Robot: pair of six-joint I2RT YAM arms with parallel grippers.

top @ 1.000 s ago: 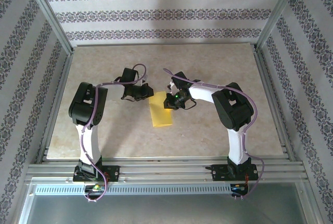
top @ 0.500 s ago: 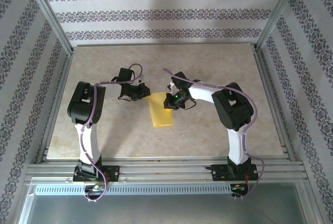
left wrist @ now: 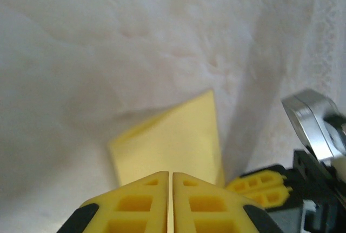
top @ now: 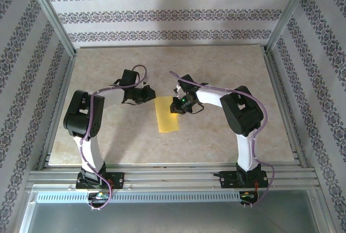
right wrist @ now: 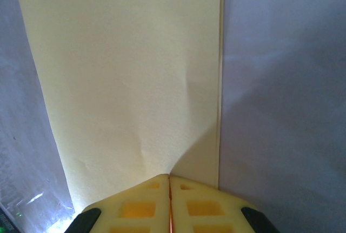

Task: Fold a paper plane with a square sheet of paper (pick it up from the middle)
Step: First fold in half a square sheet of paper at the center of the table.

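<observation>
At table centre | left gripper closed, tips by sheet of paper 10 o'clock corner | right gripper closed, touching 2 o'clock edge | sheet yellow, folded narrow.

My right gripper is at the bottom of the view, with its two yellow fingers pressed together and no gap between them. Their tips touch the near end of the yellow sheet of paper, which lies as a long folded strip on the grey table. A soft wrinkle rises from the tips. Along the strip's right edge a second layer shows slightly.
</observation>
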